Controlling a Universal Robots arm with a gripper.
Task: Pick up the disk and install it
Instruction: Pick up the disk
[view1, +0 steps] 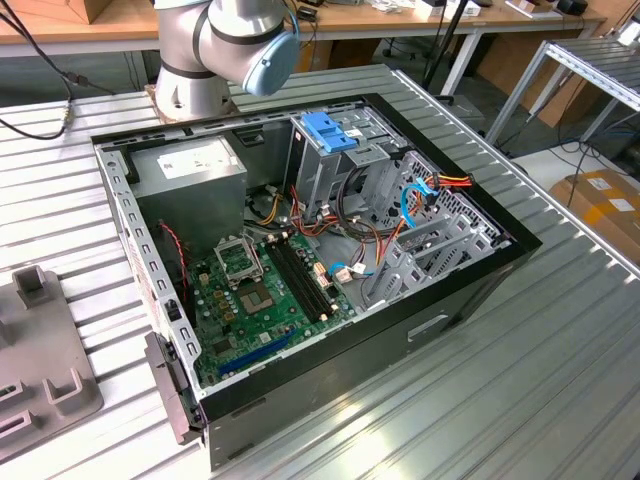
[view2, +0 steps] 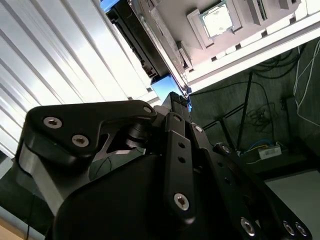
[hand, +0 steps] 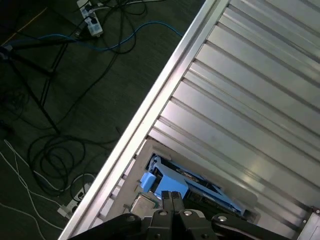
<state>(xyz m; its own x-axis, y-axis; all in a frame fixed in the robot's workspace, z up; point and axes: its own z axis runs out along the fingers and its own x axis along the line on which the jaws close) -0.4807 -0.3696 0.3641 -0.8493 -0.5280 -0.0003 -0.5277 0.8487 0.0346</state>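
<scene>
In the first wrist view the disk (hand: 192, 189), a dark body in a bright blue carrier, lies in a grey holder (hand: 141, 204) by the edge of the slatted metal table (hand: 250, 100). My gripper (hand: 172, 196) hangs above the disk, apart from it, its two fingertips pressed together with nothing between them. In the second wrist view the gripper (view2: 178, 101) points at a patch of the blue carrier (view2: 164, 88). The exterior view has the open computer case (view1: 470, 290) with its metal drive cage (view1: 345, 165).
A fixed blue bracket (view1: 326, 131) tops the cage, with cables and the green motherboard (view1: 265, 290) inside the case. A grey fixture (view1: 35, 370) sits at the exterior view's left. Past the table edge the floor (hand: 60, 90) is strewn with cables.
</scene>
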